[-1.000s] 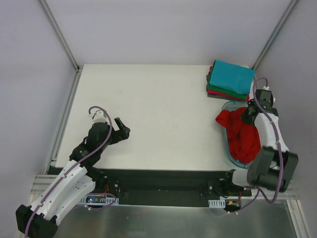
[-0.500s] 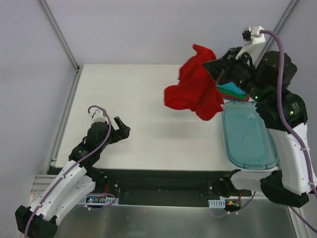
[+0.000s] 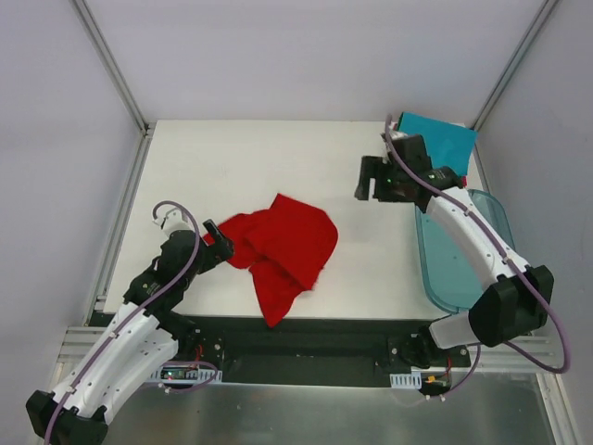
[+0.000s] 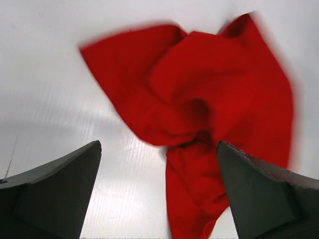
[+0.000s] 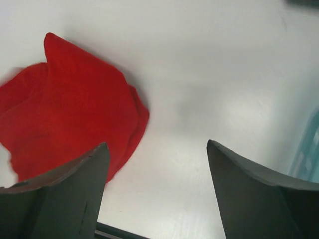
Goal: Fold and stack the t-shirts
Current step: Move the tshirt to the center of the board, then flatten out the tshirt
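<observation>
A bright red t-shirt (image 3: pixel 283 246) lies crumpled on the white table (image 3: pixel 269 167), near the front and left of centre, with one end reaching the front edge. My left gripper (image 3: pixel 216 243) is open at the shirt's left edge; in the left wrist view the red t-shirt (image 4: pixel 199 89) spreads ahead of the open gripper (image 4: pixel 158 144) and runs down between its fingers. My right gripper (image 3: pixel 375 181) hangs open and holds nothing above the table, right of the shirt. Its wrist view shows the red t-shirt (image 5: pixel 70 109) off to the left of the gripper (image 5: pixel 157 144). Folded t-shirts, teal on top (image 3: pixel 445 139), are stacked at the back right corner, partly behind the right arm.
A clear bluish plastic tub (image 3: pixel 482 260) stands along the table's right edge with nothing seen in it. Metal frame posts (image 3: pixel 111 65) rise at the back corners. The black front rail (image 3: pixel 306 334) borders the near edge.
My right gripper lifted the red t-shirt out of the tub, swung it over the table and let it go. The shirt now lies by the left gripper, which shifted slightly.
</observation>
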You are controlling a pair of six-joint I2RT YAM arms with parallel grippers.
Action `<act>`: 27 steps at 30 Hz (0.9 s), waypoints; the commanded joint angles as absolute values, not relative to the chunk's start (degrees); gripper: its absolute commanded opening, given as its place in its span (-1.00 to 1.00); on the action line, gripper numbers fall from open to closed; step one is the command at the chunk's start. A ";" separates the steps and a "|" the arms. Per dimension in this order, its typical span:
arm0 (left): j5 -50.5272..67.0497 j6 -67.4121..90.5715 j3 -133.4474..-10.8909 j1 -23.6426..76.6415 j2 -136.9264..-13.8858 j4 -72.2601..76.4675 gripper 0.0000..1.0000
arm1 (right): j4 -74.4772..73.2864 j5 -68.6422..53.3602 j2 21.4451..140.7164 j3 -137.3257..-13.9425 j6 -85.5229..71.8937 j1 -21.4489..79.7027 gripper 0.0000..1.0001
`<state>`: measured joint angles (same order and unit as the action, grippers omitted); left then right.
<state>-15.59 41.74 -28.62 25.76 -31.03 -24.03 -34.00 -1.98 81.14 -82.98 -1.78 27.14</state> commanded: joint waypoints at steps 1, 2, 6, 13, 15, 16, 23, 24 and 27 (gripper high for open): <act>-18.81 45.26 -29.80 25.22 -32.86 -26.98 0.98 | -31.65 -1.15 75.33 -71.92 -4.40 18.29 0.79; -18.98 45.79 -29.71 25.22 -33.57 -26.98 0.98 | -31.03 -0.53 74.45 -69.63 -3.52 18.28 0.82; -19.78 47.81 -29.79 24.09 -38.66 -26.98 0.98 | -26.55 -1.94 70.32 -65.48 2.43 24.32 0.93; -0.82 47.64 -27.60 3.18 -49.55 -16.20 0.98 | -15.49 -4.22 79.16 -66.43 9.41 42.16 0.98; 1.39 47.72 -28.21 1.15 -53.68 -12.94 0.98 | -15.55 -1.42 87.75 -71.60 7.57 46.91 0.93; 1.41 47.55 -29.00 0.88 -55.88 -12.14 0.98 | -16.25 -0.36 92.41 -75.37 6.34 49.20 0.89; 0.44 43.95 -38.21 -1.23 -73.98 -11.59 0.66 | -28.28 9.84 121.87 -108.33 1.40 58.00 0.58; 0.79 43.86 -39.36 -1.32 -76.27 -12.12 0.64 | -29.43 10.97 124.78 -110.89 1.41 58.36 0.51; 1.76 43.25 -42.26 -1.32 -81.81 -12.22 0.49 | -29.88 8.89 129.80 -114.87 1.23 58.45 0.33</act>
